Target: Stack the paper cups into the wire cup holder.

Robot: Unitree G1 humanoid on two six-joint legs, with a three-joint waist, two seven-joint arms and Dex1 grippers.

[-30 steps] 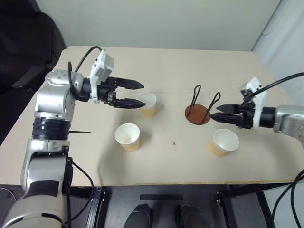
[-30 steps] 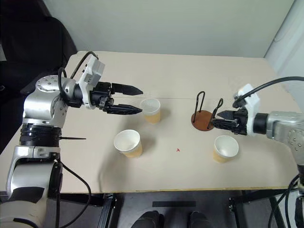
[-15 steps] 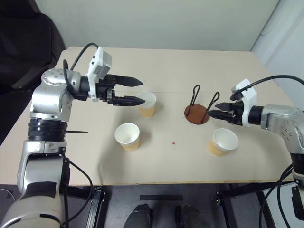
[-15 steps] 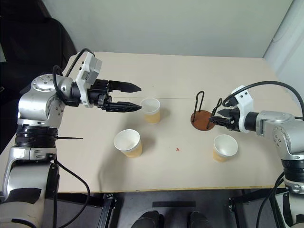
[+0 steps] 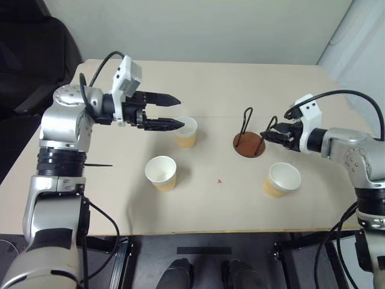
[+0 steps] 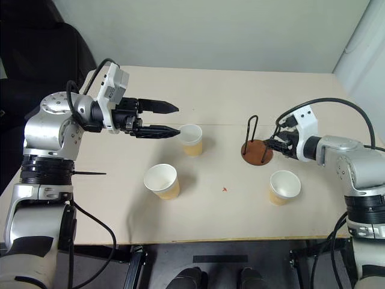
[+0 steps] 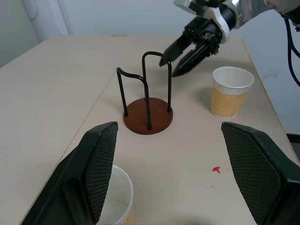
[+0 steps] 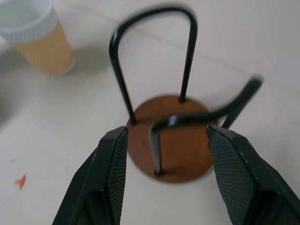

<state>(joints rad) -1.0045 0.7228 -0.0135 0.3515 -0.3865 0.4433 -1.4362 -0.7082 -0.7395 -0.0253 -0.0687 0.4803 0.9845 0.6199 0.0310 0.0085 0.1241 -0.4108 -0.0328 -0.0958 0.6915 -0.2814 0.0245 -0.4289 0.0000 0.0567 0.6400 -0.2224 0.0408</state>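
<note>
Three pale yellow paper cups stand upright on the table: one left of centre, one nearer the front, one at the right front. The wire cup holder, a reddish-brown disc with two black loops, stands empty right of centre. My left gripper hangs open just left of the first cup, its lower finger over the rim, nothing held. My right gripper is open at the holder's right side. In the right wrist view the nearer loop stands between its fingers; contact cannot be told.
The beige table carries a small red mark between the front cups. A black chair stands beyond the table's left corner. A pale wall runs behind, and a white curtain hangs at the right.
My right gripper has moved away from me and turned left, from beside the holder's base up to its nearer loop. The left gripper and the cups have stayed put.
</note>
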